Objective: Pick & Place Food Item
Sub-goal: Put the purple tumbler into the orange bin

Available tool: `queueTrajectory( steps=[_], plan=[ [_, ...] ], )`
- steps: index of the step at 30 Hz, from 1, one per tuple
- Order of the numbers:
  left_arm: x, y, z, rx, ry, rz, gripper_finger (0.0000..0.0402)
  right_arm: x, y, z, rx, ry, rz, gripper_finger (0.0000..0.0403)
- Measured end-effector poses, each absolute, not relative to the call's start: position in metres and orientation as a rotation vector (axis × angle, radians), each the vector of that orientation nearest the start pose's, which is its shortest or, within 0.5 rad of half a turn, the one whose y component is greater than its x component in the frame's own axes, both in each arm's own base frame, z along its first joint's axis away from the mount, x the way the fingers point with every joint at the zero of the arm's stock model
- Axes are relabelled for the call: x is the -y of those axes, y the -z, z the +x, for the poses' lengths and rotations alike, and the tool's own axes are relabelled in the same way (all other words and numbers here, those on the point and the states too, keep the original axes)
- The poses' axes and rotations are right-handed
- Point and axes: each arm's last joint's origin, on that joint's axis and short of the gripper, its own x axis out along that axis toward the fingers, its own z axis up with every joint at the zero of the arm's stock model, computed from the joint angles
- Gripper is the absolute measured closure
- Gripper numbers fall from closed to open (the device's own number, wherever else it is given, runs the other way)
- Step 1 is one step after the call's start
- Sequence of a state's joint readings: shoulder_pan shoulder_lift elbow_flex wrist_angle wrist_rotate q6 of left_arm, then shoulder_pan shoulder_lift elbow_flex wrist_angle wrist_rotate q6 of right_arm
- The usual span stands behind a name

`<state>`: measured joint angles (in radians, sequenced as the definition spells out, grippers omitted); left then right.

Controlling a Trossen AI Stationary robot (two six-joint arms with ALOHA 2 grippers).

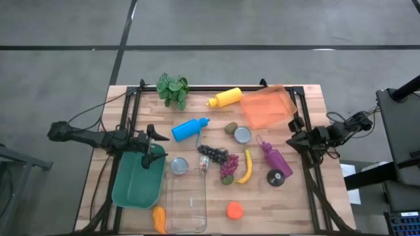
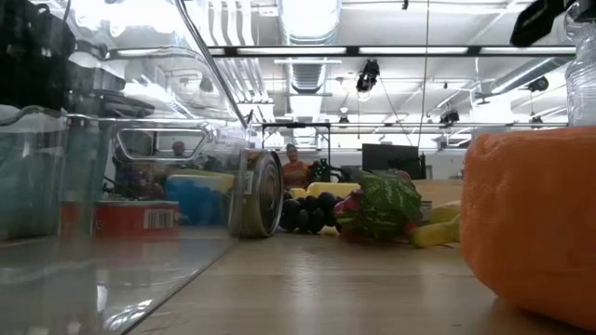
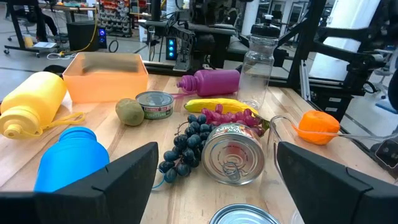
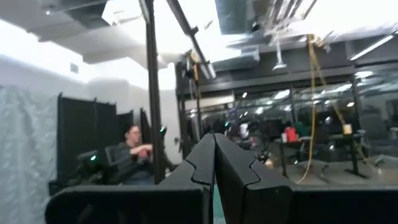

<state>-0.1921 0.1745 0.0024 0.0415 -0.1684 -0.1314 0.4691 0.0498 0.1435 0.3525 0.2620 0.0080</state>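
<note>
Wooden surface (image 1: 308, 196) carries the grapes (image 1: 213, 155) mid-surface, untouched; left claw (image 1: 156, 145) hangs wide and empty over the green bin (image 1: 128, 190), right claw (image 4: 214, 168) closed at the edge, so approach appears pending.

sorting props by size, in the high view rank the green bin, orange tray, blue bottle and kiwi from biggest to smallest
1. green bin
2. orange tray
3. blue bottle
4. kiwi

Left gripper (image 1: 159, 145) jaws wide; right gripper (image 1: 291, 140) jaws closed.
</note>
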Motion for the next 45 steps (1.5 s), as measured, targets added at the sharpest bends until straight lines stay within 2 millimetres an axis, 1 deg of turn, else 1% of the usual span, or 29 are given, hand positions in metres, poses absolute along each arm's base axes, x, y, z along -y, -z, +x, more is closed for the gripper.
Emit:
queueTrajectory(
  steps=[3,6,9,13,17,21,27,30,33,38,42,45],
  plan=[
    [0.016,-0.154,0.106,-0.130,0.015,-0.108,0.0066,-0.029,-0.263,0.075,0.305,-0.190,0.175,0.0395],
    [0.016,-0.154,0.106,-0.130,0.015,-0.108,0.0066,-0.029,-0.281,0.078,0.197,-0.143,0.214,0.0395],
    [0.016,-0.154,0.106,-0.130,0.015,-0.108,0.0066,-0.031,-0.291,0.087,0.109,-0.051,0.218,0.0395],
    [0.016,-0.154,0.106,-0.130,0.015,-0.108,0.0066,-0.037,-0.297,0.103,0.007,0.031,0.227,0.0395],
    [0.016,-0.154,0.106,-0.130,0.015,-0.108,0.0066,-0.045,-0.295,0.120,-0.080,0.040,0.193,0.0395],
    [0.016,-0.154,0.106,-0.130,0.015,-0.108,0.0066,-0.053,-0.288,0.136,-0.153,0.050,0.152,0.0395],
    [0.016,-0.154,0.106,-0.130,0.015,-0.108,0.0066,-0.062,-0.274,0.153,-0.240,0.058,0.106,0.0395],
    [0.016,-0.154,0.106,-0.130,0.015,-0.108,0.0066,-0.064,-0.271,0.158,-0.248,0.060,0.101,0.0395],
    [0.016,-0.154,0.106,-0.130,0.015,-0.108,0.0066,-0.065,-0.270,0.160,-0.249,0.063,0.117,0.0395],
    [0.016,-0.154,0.106,-0.130,0.015,-0.108,0.0066,-0.065,-0.269,0.159,-0.279,0.080,0.190,0.0395],
    [0.016,-0.154,0.106,-0.129,0.015,-0.108,0.0066,-0.061,-0.282,0.152,-0.385,0.123,0.257,0.0395],
    [0.016,-0.154,0.106,-0.130,0.015,-0.108,0.0066,-0.060,-0.285,0.147,-0.478,0.162,0.288,0.0395]
  ],
)
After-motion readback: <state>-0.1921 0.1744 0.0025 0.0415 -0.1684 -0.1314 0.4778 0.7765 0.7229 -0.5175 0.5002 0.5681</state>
